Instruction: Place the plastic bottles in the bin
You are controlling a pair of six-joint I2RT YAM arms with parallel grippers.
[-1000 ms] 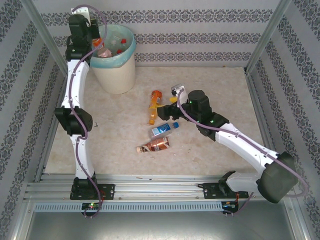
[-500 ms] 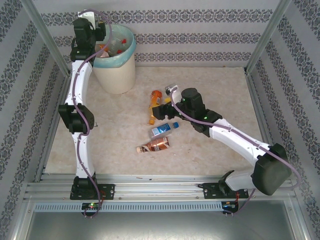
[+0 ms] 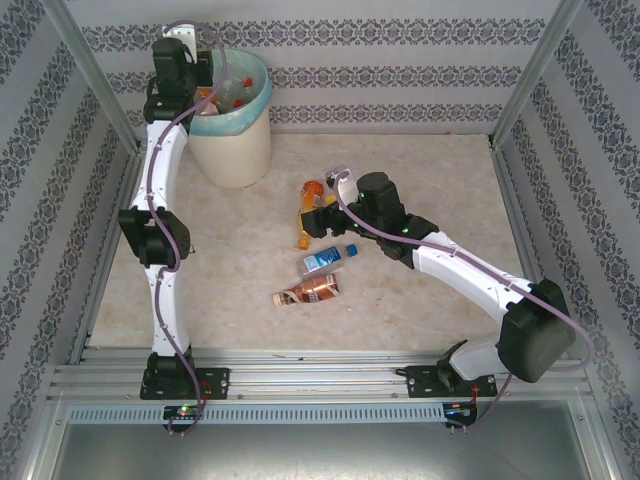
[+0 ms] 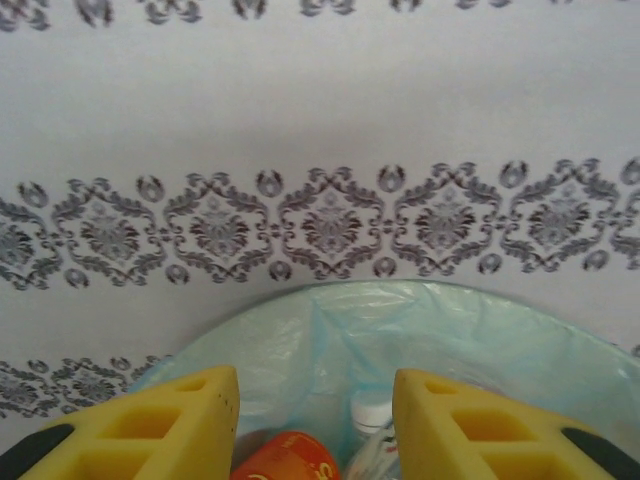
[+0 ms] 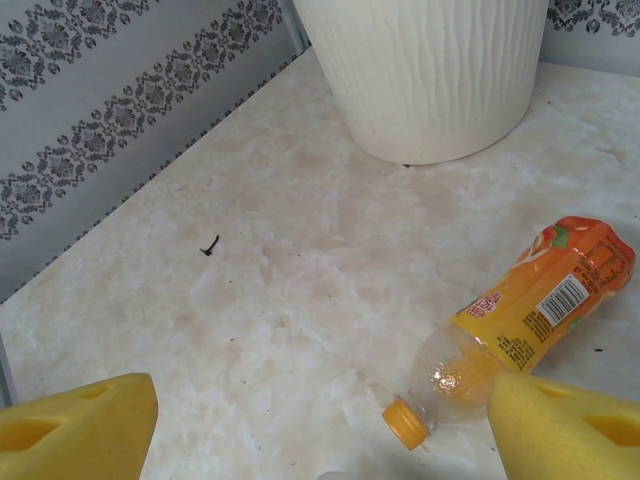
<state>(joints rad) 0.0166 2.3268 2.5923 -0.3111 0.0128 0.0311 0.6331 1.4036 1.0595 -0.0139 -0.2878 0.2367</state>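
Yellow-fingered right tool [image 5: 320, 425], wide open, has neared the orange bottle [image 5: 530, 310]; left tool [image 4: 318, 420], parted and empty, over the bin [image 4: 480, 330].

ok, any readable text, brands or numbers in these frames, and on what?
No text reads clearly.
orange bottle: label with barcode, lettering too small and blurred.
blue-labelled bottle: label too small.
brown bottle: label too small.

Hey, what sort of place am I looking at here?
Probably a staged robot test booth, not a real room: aluminium frame, patterned wallpaper panels as walls, and a mounting rail fronting the marble-look tabletop.
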